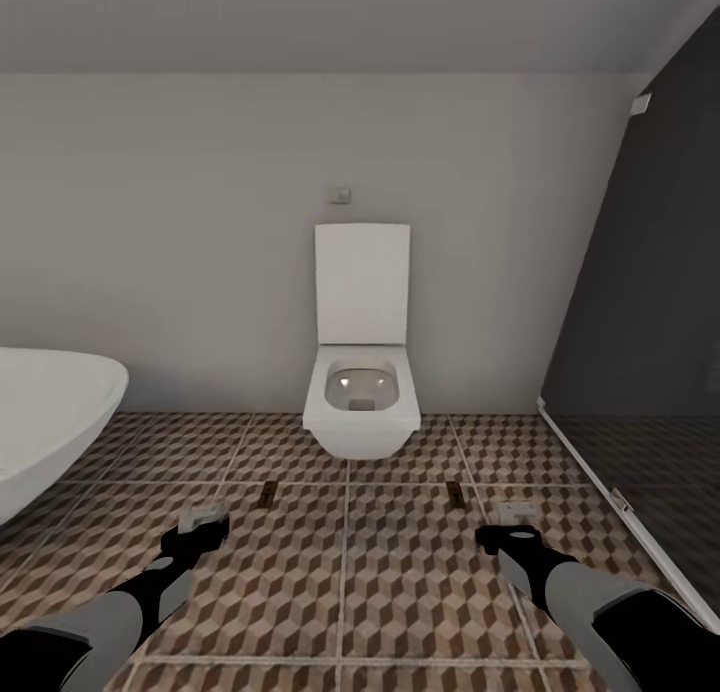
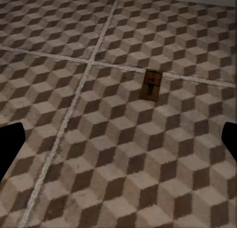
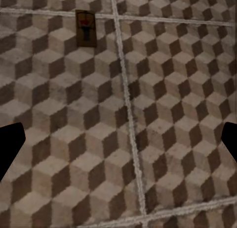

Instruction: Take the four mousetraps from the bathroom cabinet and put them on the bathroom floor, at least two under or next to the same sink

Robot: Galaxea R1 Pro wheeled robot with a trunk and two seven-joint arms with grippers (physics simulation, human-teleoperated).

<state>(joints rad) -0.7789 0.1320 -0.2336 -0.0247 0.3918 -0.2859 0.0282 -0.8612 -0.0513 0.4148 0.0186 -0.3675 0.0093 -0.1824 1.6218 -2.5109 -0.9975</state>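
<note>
Two mousetraps down on the bathroom floor (image 1: 345, 582) already: left mousetrap (image 1: 268, 493) and right mousetrap (image 1: 454, 492), both flat on the cube-pattern tiles, near the front of the toilet (image 1: 361, 387) and well apart from each other. Left wrist view catches the left mousetrap (image 2: 151, 84) lying just near a grout line; right wrist view catches the right mousetrap (image 3: 85, 28) just beside a grout cross.

Left gripper (image 1: 201, 518) and right gripper (image 1: 515, 517) both well above the tiles, jaws spread wide, nothing between them. Dark finger edges at the margins of each wrist view, bare floor in between.

Bathtub (image 1: 45, 422) at far left, dark glass panel (image 1: 650, 302) at right. No sink or cabinet anywhere here.

Risk from here: traps sitting by the toilet, probably not next to any sink, though hard to judge from this angle. Leaving them could fail the sink condition. Also easy to roll the base over one, or nudge it with an arm while turning away.
</note>
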